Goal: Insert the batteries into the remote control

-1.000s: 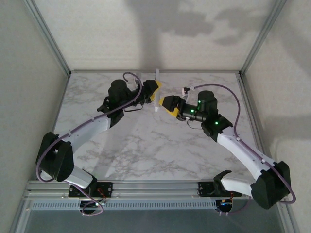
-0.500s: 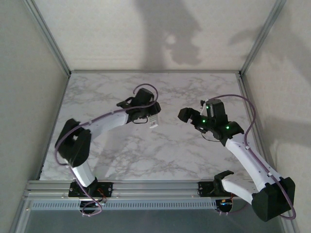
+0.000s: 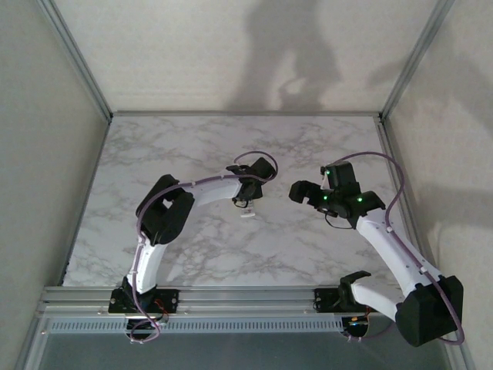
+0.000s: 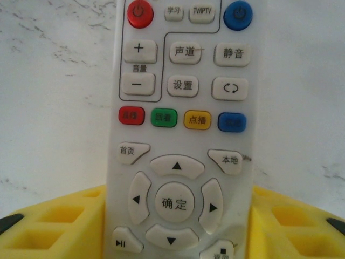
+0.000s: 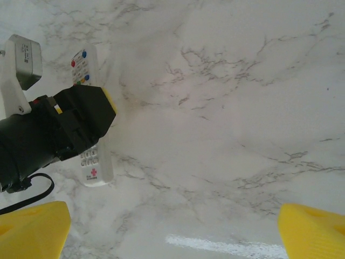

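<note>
The remote control (image 4: 183, 102) is a slim white bar, its button face turned to the left wrist camera. My left gripper (image 4: 178, 226) is shut on its lower half, with a yellow finger (image 4: 54, 226) on either side. From above, the remote (image 3: 246, 213) pokes out under the left gripper (image 3: 249, 200) at mid-table. The right wrist view shows the remote (image 5: 96, 164) low over the marble, clamped by the black left gripper (image 5: 81, 121). My right gripper (image 5: 172, 237) is open and holds nothing; from above, the right gripper (image 3: 298, 190) is a short way right of the remote. The batteries are out of view.
The marble table (image 3: 185, 154) has metal frame posts at its back corners and plain walls around it. Bare marble (image 5: 226, 108) lies under the right gripper. A metal rail (image 3: 246, 297) runs along the near edge by the arm bases.
The right arm has pulled back from the table's far middle. The left gripper carried the remote down toward the table; the right gripper moved off to the right and stayed open.
</note>
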